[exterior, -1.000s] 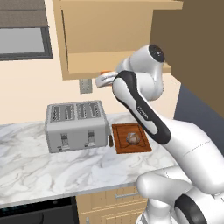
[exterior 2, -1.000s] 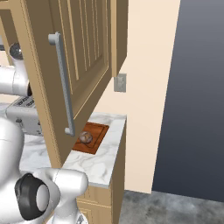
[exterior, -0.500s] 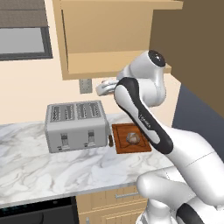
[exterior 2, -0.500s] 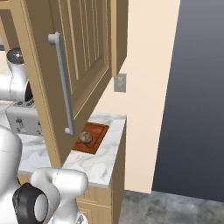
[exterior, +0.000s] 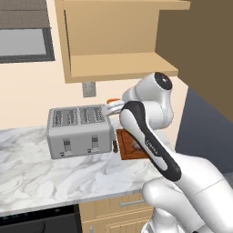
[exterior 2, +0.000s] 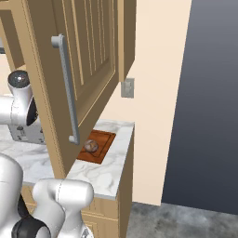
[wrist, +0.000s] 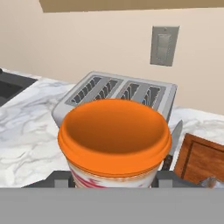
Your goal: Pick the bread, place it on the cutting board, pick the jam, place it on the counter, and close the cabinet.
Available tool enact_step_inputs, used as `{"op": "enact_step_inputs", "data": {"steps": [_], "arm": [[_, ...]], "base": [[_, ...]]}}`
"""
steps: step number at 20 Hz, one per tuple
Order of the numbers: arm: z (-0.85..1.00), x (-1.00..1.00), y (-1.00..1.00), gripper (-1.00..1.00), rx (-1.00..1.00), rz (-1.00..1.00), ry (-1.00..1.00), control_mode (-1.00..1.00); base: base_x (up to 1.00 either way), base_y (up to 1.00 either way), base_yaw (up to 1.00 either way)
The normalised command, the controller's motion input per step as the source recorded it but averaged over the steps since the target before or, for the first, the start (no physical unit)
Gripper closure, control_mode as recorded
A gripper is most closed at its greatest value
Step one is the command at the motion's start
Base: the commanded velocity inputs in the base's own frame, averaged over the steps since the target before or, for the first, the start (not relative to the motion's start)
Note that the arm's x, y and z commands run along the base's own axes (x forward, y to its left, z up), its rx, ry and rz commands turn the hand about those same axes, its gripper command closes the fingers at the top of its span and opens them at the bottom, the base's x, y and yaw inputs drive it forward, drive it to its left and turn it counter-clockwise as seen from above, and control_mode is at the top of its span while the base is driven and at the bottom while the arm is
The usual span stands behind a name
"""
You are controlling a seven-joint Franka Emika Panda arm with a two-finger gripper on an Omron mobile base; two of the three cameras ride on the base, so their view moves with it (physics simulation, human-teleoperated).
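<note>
My gripper (wrist: 114,186) clamps the jam (wrist: 114,142), upright with its axis vertical and lid up, now carried out from under the cabinet (exterior: 120,43) and lower, above the toaster (wrist: 120,92), so release onto the counter (wrist: 30,131) beside the cutting board (wrist: 203,159) comes next.

Left base view: behind-left, facing counter (exterior: 27,159) | right base view: behind-right, sharing cutting board (exterior 2: 96,146) | hand view: close above toaster (wrist: 118,94)
</note>
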Motion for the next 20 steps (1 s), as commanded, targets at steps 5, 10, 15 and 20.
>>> {"op": "enact_step_inputs", "data": {"steps": [5,10,15,20], "arm": [[-0.55,-0.15,0.00,1.00,0.00,0.00,0.00,-1.00],[-0.51,-0.13,0.00,1.00,0.00,0.00,0.00,-1.00],[-0.50,-0.05,0.00,1.00,0.00,0.00,0.00,-1.00],[-0.47,0.00,0.00,1.00,0.00,0.00,0.01,-1.00]], "base": [[0.00,0.00,0.00],[0.00,0.00,0.00],[0.00,0.00,0.00],[0.00,0.00,0.00]]}}
